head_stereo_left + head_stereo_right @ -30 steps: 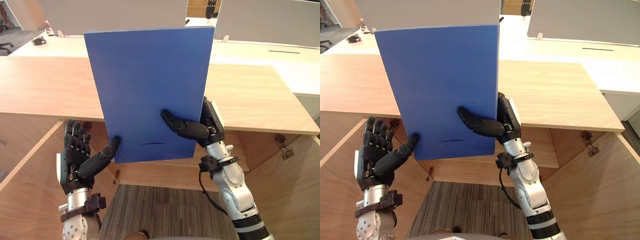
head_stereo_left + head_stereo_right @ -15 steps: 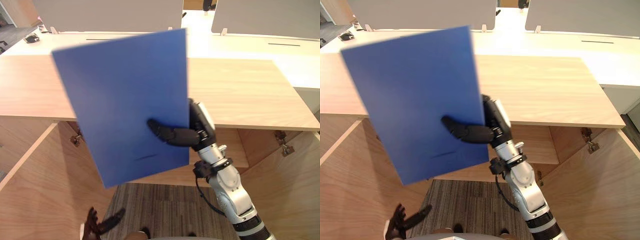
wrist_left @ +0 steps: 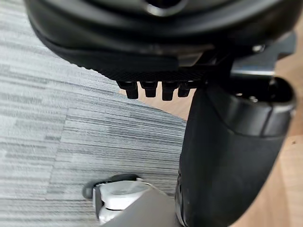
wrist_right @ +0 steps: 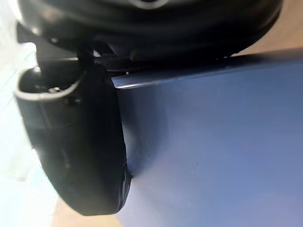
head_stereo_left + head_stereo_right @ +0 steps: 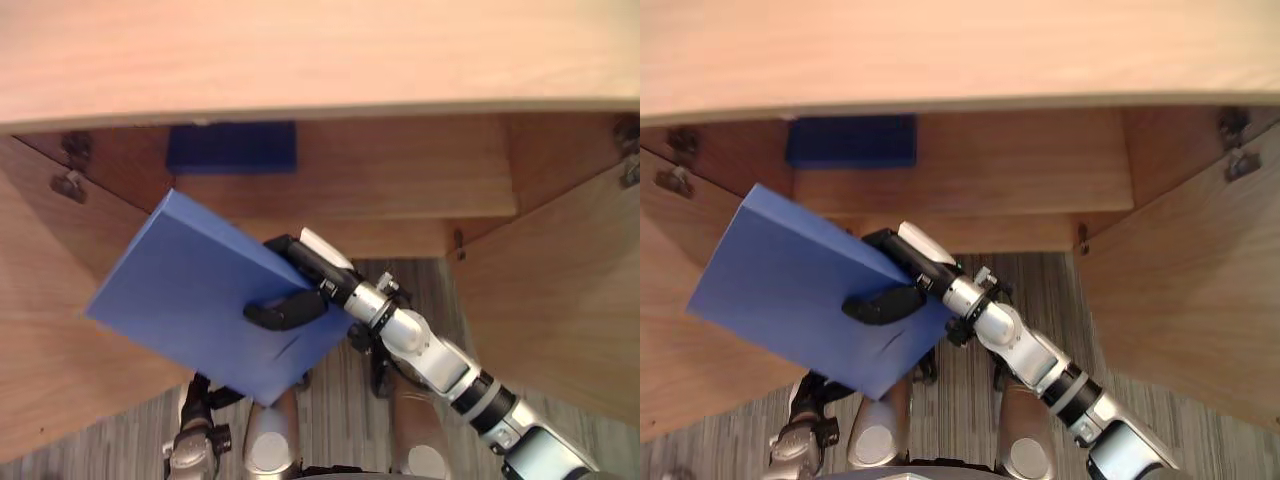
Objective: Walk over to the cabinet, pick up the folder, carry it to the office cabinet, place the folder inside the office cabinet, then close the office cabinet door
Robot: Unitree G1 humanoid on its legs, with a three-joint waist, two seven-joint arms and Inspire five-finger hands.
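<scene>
Blue flat rectangular folder (image 5: 190,290), clamped by the right hand (image 5: 305,278), tilted, we judge, to enter the light-wood cabinet (image 5: 400,170); left hand (image 3: 222,156): open, empty.

Bright overhead light on the pale wooden desk (image 5: 320,50); the cabinet recess (image 5: 400,170) beneath lies shadowed. White glare beside the dark right hand (image 4: 80,142) gripping the blue folder (image 4: 213,142).

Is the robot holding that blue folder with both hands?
No, the right hand alone pinches the folder; the left hand hangs over the carpet, holding nothing.
</scene>
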